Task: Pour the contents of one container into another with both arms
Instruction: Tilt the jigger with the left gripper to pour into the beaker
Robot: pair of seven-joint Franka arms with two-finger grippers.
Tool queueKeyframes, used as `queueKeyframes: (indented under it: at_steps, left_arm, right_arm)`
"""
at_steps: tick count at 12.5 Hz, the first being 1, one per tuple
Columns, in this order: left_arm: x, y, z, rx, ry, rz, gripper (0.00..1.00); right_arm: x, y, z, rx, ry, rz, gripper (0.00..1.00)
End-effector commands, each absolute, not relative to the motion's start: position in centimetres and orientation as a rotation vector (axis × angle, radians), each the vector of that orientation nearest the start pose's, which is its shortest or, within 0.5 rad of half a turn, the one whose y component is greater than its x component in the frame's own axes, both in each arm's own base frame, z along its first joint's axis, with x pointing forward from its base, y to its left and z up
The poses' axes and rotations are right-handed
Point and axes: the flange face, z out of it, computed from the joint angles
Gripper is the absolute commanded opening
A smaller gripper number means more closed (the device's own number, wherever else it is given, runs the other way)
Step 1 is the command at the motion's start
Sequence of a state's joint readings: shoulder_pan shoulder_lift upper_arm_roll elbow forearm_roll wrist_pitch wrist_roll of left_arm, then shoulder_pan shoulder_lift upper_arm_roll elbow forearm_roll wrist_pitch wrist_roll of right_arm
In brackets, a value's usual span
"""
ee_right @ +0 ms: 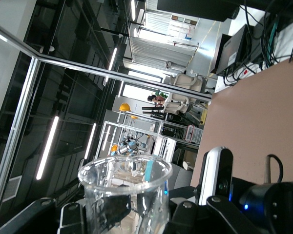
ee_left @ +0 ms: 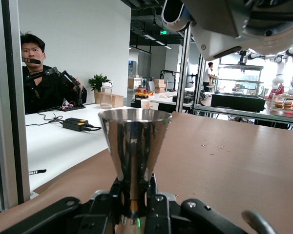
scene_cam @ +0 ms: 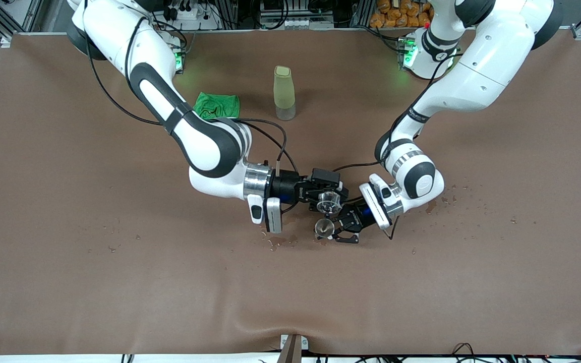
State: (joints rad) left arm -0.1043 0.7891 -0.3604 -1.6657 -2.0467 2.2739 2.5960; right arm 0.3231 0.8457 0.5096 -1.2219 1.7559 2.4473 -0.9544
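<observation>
Both arms reach in over the middle of the brown tabletop [scene_cam: 68,282]; the right gripper [scene_cam: 332,197] is closed on a clear glass cup [scene_cam: 329,202], tipped on its side just above a metal jigger [scene_cam: 325,229] — that one held upright in the closed left gripper [scene_cam: 337,228]. Small wet spots [scene_cam: 278,244] mark the cloth beneath them and more lie toward the left arm's end; farther from the camera stand a tall yellow-green bottle [scene_cam: 284,94] and, beside it, a crumpled green cloth [scene_cam: 216,105].
</observation>
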Motion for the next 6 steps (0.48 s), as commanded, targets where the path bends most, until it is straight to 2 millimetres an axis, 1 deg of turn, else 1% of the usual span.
queueKeyframes:
  at_steps: [1,3,6]
  left_arm:
    - [62.78,-30.58,18.79,1.593,-0.954,1.428,0.0]
    - [62.73,-30.67,18.79,1.592,-0.955,1.427,0.0]
    - [62.7,-30.58,18.46,1.596,-0.953,1.423,0.0]
  right_arm:
    - [62.43,49.55,36.09,-1.535,-0.023,-0.291,0.0]
    - [62.33,49.68,36.0,-1.531,0.018,-0.245,0.0]
    - [62.33,49.98,36.55,-1.519,0.053,-0.205,0.0]
